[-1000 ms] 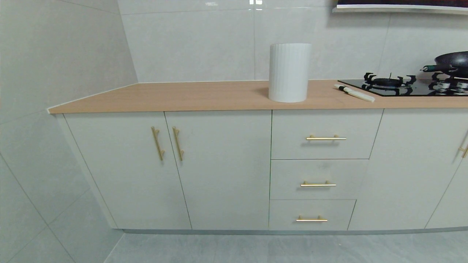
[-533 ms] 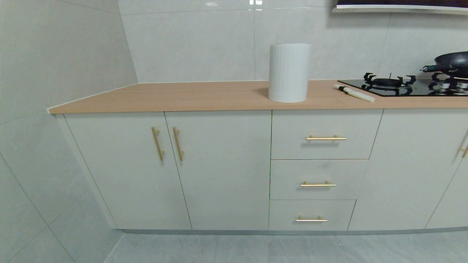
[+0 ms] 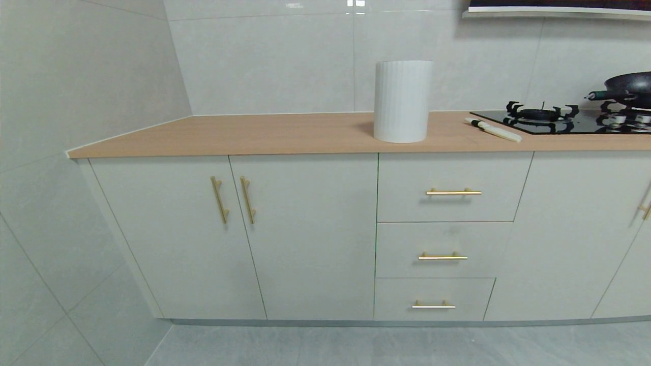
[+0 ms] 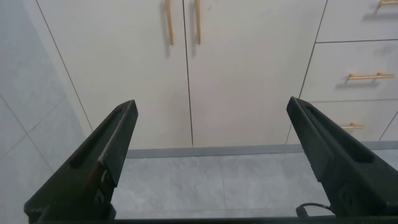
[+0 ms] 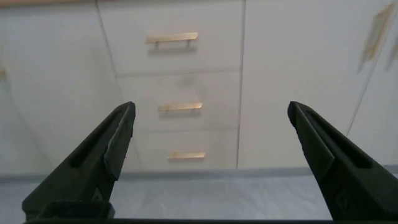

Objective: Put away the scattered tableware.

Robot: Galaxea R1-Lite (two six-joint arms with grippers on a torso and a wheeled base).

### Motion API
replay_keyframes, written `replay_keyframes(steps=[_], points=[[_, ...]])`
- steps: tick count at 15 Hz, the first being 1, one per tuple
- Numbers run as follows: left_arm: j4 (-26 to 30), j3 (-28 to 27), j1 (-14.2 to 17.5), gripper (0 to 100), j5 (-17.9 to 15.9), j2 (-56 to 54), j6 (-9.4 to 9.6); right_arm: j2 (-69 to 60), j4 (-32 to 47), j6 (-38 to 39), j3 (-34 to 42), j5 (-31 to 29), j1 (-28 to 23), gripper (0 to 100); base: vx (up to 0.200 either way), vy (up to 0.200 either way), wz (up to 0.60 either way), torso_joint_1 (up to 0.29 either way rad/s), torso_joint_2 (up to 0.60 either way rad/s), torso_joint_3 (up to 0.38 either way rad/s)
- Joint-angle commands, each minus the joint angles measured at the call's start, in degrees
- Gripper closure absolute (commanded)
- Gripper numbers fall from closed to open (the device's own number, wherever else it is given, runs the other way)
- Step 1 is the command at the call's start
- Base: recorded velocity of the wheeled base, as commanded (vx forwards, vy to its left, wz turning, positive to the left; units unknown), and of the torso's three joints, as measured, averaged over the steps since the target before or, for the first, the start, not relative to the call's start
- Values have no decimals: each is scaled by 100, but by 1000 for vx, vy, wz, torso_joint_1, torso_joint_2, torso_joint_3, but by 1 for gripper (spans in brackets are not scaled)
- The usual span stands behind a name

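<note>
Here both grippers are spread wide with nothing between the fingers. The left gripper [image 4: 211, 112] faces the double cabinet doors [image 4: 124, 62] and the right gripper [image 5: 211, 112] faces the drawers [image 5: 205, 93]. On the worktop [image 3: 254, 134], a white ribbed holder [image 3: 403, 100] stands upright near the front edge. A pale utensil [image 3: 492, 129] lies by that edge at the front left corner of the hob [image 3: 559, 124].
</note>
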Motion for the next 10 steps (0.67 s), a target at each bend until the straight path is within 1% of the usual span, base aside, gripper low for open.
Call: replay_keyframes(steps=[1,2,3,4,9,10], points=[[0,1,1,0,1,2,0,13,-12,-5,110,3,2,0,0,0,0,0,0,0],[0,1,1,0,1,2,0,13,5,-40,110,3,2,0,0,0,0,0,0,0],[0,1,1,0,1,2,0,13,251,-224,110,20,2,0,0,0,0,0,0,0],[0,1,1,0,1,2,0,13,216,-400,110,73,2,0,0,0,0,0,0,0],[0,1,1,0,1,2,0,13,216,-391,110,82,2,0,0,0,0,0,0,0],[0,1,1,0,1,2,35,13,216,-409,110,82,2,0,0,0,0,0,0,0]])
